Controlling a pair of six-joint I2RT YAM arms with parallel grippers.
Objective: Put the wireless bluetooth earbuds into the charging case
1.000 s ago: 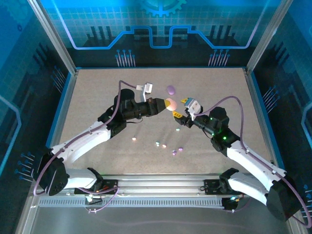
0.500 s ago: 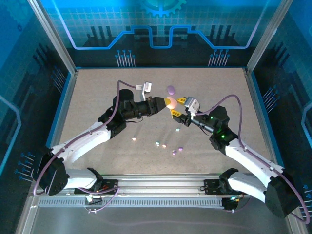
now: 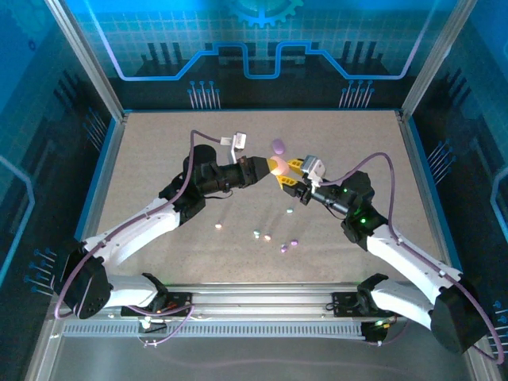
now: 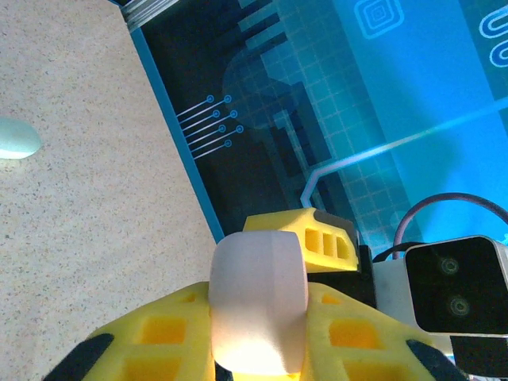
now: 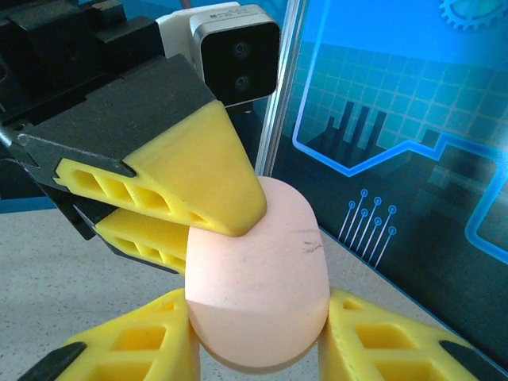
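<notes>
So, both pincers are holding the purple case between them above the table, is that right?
Not quite: the left pincer and the right pincer are holding the pink case, not the purple one, as the right wrist view shows. The purple case lies on the table beyond them.

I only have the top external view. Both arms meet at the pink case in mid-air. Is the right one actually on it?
Observer: Looks so. The right wrist view shows the pink case sitting inside the right gripper, with no gap visible at either finger.
Operator: And the left one?
Observer: In that same view the left gripper clamps the case's far end, one finger over it and one under.
Operator: Anything nearby I'm missing?
Observer: The left wrist view catches a mint rounded piece lying on the table, cut off by the frame edge.
</notes>
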